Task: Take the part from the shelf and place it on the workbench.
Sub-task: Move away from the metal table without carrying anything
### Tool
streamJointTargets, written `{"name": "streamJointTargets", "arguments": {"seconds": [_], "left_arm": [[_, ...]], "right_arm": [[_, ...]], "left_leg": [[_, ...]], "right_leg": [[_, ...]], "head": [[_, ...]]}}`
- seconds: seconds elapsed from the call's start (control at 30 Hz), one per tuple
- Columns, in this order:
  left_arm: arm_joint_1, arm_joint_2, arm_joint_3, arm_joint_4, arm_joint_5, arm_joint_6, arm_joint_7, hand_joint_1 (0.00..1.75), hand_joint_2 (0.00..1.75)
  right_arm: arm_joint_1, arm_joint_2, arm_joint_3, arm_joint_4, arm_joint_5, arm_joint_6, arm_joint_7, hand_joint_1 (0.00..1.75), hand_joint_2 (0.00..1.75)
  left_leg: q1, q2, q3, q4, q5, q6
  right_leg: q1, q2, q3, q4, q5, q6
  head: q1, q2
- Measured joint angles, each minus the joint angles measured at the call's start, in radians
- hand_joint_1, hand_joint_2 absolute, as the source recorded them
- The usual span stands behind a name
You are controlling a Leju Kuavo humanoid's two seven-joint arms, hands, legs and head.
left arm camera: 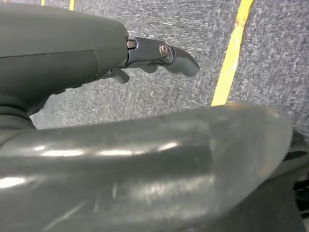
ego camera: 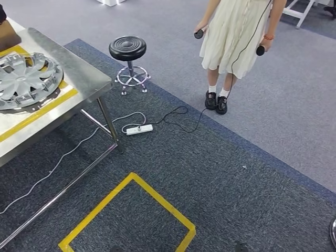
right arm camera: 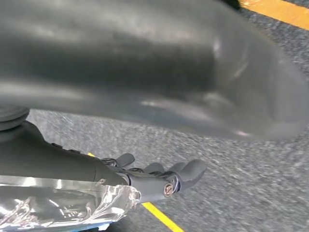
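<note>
The silver wheel cover (ego camera: 25,81) lies flat on the steel workbench (ego camera: 85,79) inside its yellow tape, while the left hand (left arm camera: 146,58) and right hand (right arm camera: 160,179) hang over the carpet (ego camera: 222,173), fingers apparently loose and empty, with a person (ego camera: 233,37) standing nearby.

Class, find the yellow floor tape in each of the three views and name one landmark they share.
Head view: yellow floor tape forms a square outline, bottom centre.
Left wrist view: a strip beyond the left hand.
Right wrist view: strips near the right hand.
Shared landmark: grey carpet.
</note>
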Motion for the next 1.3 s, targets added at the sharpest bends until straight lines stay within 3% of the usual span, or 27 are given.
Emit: {"name": "streamJointTargets", "arguments": {"seconds": [0.07,0.13,0.2,0.23,0.3,0.37,0.43,0.5,0.57,0.63,0.67,0.7,0.73,0.8,0.87,0.93,1.0,1.03,1.1,1.13,1.2,1.23,1.27,1.3], "left_arm": [[0.0,-0.001,0.0,0.0,0.0,0.0,0.0,0.0,0.0],[0.003,-0.001,0.0,0.0,0.0,0.0,0.0,0.0,0.0],[0.006,-0.001,0.0,0.0,0.0,0.0,0.0,0.0,0.0],[0.006,-0.001,0.0,0.0,0.0,0.0,0.0,0.0,0.0],[0.006,-0.001,0.0,0.0,0.0,0.0,0.0,0.0,0.0],[0.005,-0.002,0.0,0.0,0.0,0.0,0.0,0.0,0.0],[0.004,-0.003,0.0,0.0,-0.001,0.0,0.0,0.0,0.0],[0.002,-0.003,0.0,0.0,-0.001,0.0,0.0,0.0,0.0],[0.001,-0.004,0.0,0.0,-0.002,0.0,0.0,0.0,0.0],[0.002,-0.004,0.0,0.0,-0.002,0.0,0.0,0.0,0.0],[0.003,-0.004,0.0,0.0,-0.002,0.0,0.0,0.0,0.0],[0.004,-0.003,0.0,0.0,-0.002,0.0,0.0,0.0,0.0],[0.004,-0.002,0.0,0.0,-0.002,0.0,0.0,0.0,0.0],[0.004,-0.001,0.0,0.0,-0.002,0.0,0.0,0.0,0.0],[0.004,-0.001,0.0,0.0,-0.002,0.0,0.0,0.0,0.0],[0.002,-0.001,0.0,0.0,-0.002,0.0,0.0,0.0,0.0],[0.0,-0.002,0.0,0.0,-0.002,0.0,0.0,0.0,0.0],[0.0,-0.002,0.0,0.0,-0.002,0.0,0.0,0.0,0.0],[0.001,-0.004,0.0,0.0,-0.002,0.001,-0.002,0.0,0.0],[0.002,-0.004,0.0,0.0,-0.002,0.001,-0.002,0.0,0.0],[0.006,-0.003,0.0,0.0,-0.002,0.001,-0.003,0.0,0.0],[0.006,-0.003,0.0,0.0,-0.002,0.001,-0.003,0.0,0.0],[0.006,-0.003,0.0,0.0,-0.002,0.001,-0.003,0.0,0.0],[0.006,-0.003,0.0,0.0,-0.002,0.001,-0.003,0.0,0.0]], "right_arm": [[0.004,0.0,0.0,0.001,0.0,0.0,0.001,0.0,0.0],[-0.001,0.0,0.0,0.001,0.0,0.0,0.001,0.0,0.0],[-0.004,0.0,0.0,0.002,0.0,0.0,0.001,0.0,0.0],[-0.002,0.0,0.0,0.002,0.0,0.0,0.002,0.0,0.0],[0.001,0.0,0.0,0.002,0.0,0.0,0.002,0.0,0.0],[-0.002,0.0,-0.001,0.003,0.0,0.0,0.002,0.0,0.0],[-0.005,0.0,-0.001,0.003,0.0,0.0,0.002,0.0,0.0],[-0.004,-0.001,-0.001,0.003,0.0,0.0,0.002,0.0,0.0],[-0.003,-0.001,-0.001,0.003,0.0,0.0,0.002,0.0,0.0],[-0.006,-0.001,-0.001,0.003,0.0,0.0,0.002,0.0,0.0],[-0.007,-0.001,-0.002,0.003,0.0,0.0,0.002,0.0,0.0],[-0.006,-0.001,-0.002,0.003,0.0,0.0,0.002,0.0,0.0],[-0.005,-0.001,-0.002,0.003,0.0,0.0,0.002,0.0,0.0],[-0.003,-0.001,-0.002,0.003,0.0,0.0,0.002,0.0,0.0],[-0.005,0.0,-0.002,0.003,0.0,0.0,0.002,0.0,0.0],[-0.006,0.0,-0.002,0.003,0.0,0.0,0.002,0.0,0.0],[-0.001,0.0,-0.003,0.003,0.0,0.0,0.002,0.0,0.0],[0.002,-0.001,-0.004,0.004,0.0,0.0,0.002,0.0,0.0],[0.001,-0.001,-0.007,0.004,0.0,0.0,0.002,0.0,0.0],[-0.001,-0.001,-0.007,0.004,0.0,0.0,0.002,0.0,0.0],[-0.006,-0.001,-0.008,0.004,0.0,0.001,0.002,0.0,0.0],[-0.005,-0.001,-0.008,0.004,-0.001,0.001,0.002,0.0,0.0],[-0.003,-0.001,-0.009,0.004,-0.001,0.002,0.002,0.0,0.0],[-0.001,-0.001,-0.011,0.004,-0.001,0.004,0.002,0.0,0.0]], "left_leg": [[0.0,0.025,0.001,-0.002,0.003,0.015],[-0.005,0.054,0.001,-0.003,0.002,0.023],[-0.011,0.085,0.002,-0.003,0.0,0.026],[-0.013,0.099,0.003,-0.003,-0.001,0.027],[-0.015,0.122,0.008,-0.003,-0.005,0.026],[-0.019,0.142,0.015,-0.002,-0.011,0.019],[-0.022,0.158,0.02,-0.002,-0.014,0.009],[-0.02,0.168,0.024,-0.004,-0.016,-0.003],[-0.017,0.137,0.015,0.022,-0.041,-0.017],[-0.015,0.09,-0.031,0.122,-0.098,-0.025],[-0.015,0.079,-0.064,0.187,-0.126,-0.026],[-0.015,0.074,-0.091,0.237,-0.14,-0.027],[-0.015,0.072,-0.105,0.258,-0.134,-0.028],[-0.012,0.061,-0.085,0.197,-0.072,-0.029],[-0.003,0.012,-0.033,0.074,-0.009,-0.029],[0.002,-0.024,-0.006,0.008,0.006,-0.02],[-0.001,-0.011,-0.005,0.001,0.006,-0.003],[-0.001,0.0,-0.004,0.0,0.008,0.005],[-0.001,0.029,-0.003,-0.004,0.011,0.02],[-0.004,0.044,-0.003,-0.004,0.01,0.024],[-0.009,0.078,-0.003,-0.004,0.008,0.029],[-0.011,0.093,-0.002,-0.003,0.007,0.03],[-0.011,0.107,-0.001,-0.003,0.006,0.03],[-0.012,0.119,0.001,-0.003,0.005,0.028]], "right_leg": [[0.002,-0.043,-0.022,0.039,-0.026,0.008],[0.006,-0.104,-0.076,0.155,-0.089,0.012],[0.005,-0.127,-0.125,0.265,-0.133,0.012],[0.006,-0.132,-0.127,0.275,-0.13,0.011],[0.008,-0.145,-0.072,0.186,-0.079,0.004],[0.015,-0.182,-0.001,0.06,-0.035,-0.007],[0.021,-0.197,0.024,0.013,-0.025,-0.018],[0.021,-0.176,0.02,0.01,-0.021,-0.029],[0.015,-0.153,0.022,0.002,-0.014,-0.04],[0.01,-0.13,0.023,-0.002,-0.009,-0.046],[0.009,-0.117,0.021,-0.002,-0.008,-0.048],[0.008,-0.104,0.02,-0.002,-0.008,-0.048],[0.007,-0.089,0.02,-0.002,-0.007,-0.048],[0.005,-0.058,0.021,-0.002,-0.006,-0.044],[0.003,-0.029,0.017,0.002,-0.004,-0.034],[0.003,-0.005,0.008,0.005,-0.002,-0.02],[-0.001,0.015,-0.001,0.001,0.004,-0.005],[-0.001,0.005,-0.006,0.004,0.002,0.0],[0.002,-0.053,-0.035,0.06,-0.033,0.007],[0.004,-0.09,-0.063,0.12,-0.065,0.009],[0.004,-0.124,-0.123,0.248,-0.123,0.012],[0.004,-0.129,-0.135,0.278,-0.13,0.012],[0.004,-0.133,-0.128,0.272,-0.12,0.012],[0.005,-0.141,-0.099,0.226,-0.094,0.009]], "head": [[0.007,0.0],[0.015,0.0],[0.015,0.0],[0.016,0.0],[0.016,0.0],[0.015,0.0],[0.014,0.0],[0.014,0.0],[0.012,0.0],[0.008,0.0],[0.007,0.0],[0.007,0.0],[0.006,0.0],[0.006,0.0],[0.005,0.0],[0.003,0.0],[0.002,0.0],[0.003,0.0],[0.011,0.0],[0.016,0.0],[0.018,0.0],[0.018,0.0],[0.019,0.0],[0.019,0.0]]}}
